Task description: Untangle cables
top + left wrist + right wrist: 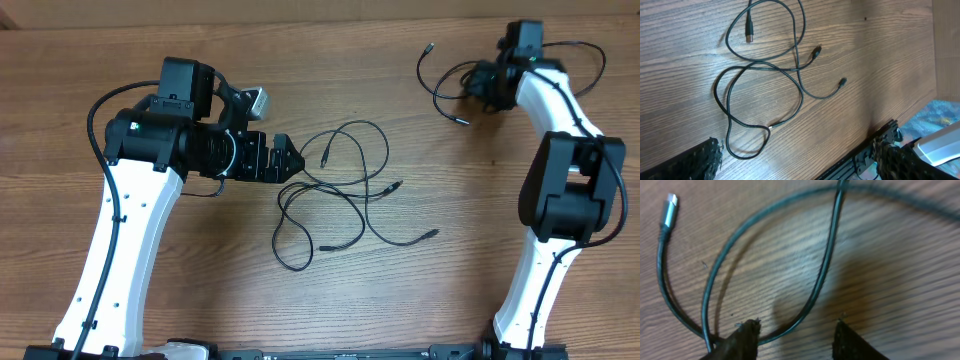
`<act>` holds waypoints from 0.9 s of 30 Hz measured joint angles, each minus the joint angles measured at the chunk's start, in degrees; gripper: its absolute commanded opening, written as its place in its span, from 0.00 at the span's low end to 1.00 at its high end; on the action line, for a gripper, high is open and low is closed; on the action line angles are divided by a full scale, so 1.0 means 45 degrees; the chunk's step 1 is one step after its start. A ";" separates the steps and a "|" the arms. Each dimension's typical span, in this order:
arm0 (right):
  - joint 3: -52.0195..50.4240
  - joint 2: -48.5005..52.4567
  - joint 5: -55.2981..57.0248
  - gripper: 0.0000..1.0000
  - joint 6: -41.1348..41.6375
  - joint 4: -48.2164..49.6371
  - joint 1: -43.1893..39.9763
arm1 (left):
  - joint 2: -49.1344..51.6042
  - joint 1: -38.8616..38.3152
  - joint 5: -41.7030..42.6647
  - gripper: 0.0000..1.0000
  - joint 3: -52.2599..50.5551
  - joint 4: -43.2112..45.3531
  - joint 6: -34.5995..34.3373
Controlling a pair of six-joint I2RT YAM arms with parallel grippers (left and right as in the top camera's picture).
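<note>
judging by how loosely they lie, the cables (801, 95) are light, limp and thin. they should follow any tug, slide easily over the wooden table (200, 300), and slip out of a soft pinch. the main tangle sits mid-table, a few loops crossing one another with four plug ends (748, 36) poking free. a lone cord (827, 255) lies well apart from it, near the far right corner. the best hold looks like a plain run of cord just behind a plug, where the stiffer end gives the fingers something to stop against, rather than a crossing where two strands would come up together.

the left gripper (297, 160) is held high and tilted down, pointing right, its tip just beside the tangle's left edge. in its wrist view the jaws stand wide with nothing between them, and the loops lie ahead. the right arm is bent at the elbow and reaches toward the far edge, with the right gripper (797, 337) tipped down over the lone cord — jaws apart, a bend of cord running between the fingers (747, 340) and not visibly pinched, its metal plug (670, 207) off to one side.
</note>
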 measured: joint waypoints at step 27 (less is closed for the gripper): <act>0.1821 0.0437 -0.3133 1.00 0.2021 -0.0180 -0.0991 | 0.0000 0.0000 -0.0039 0.99 0.0000 -0.0136 0.0000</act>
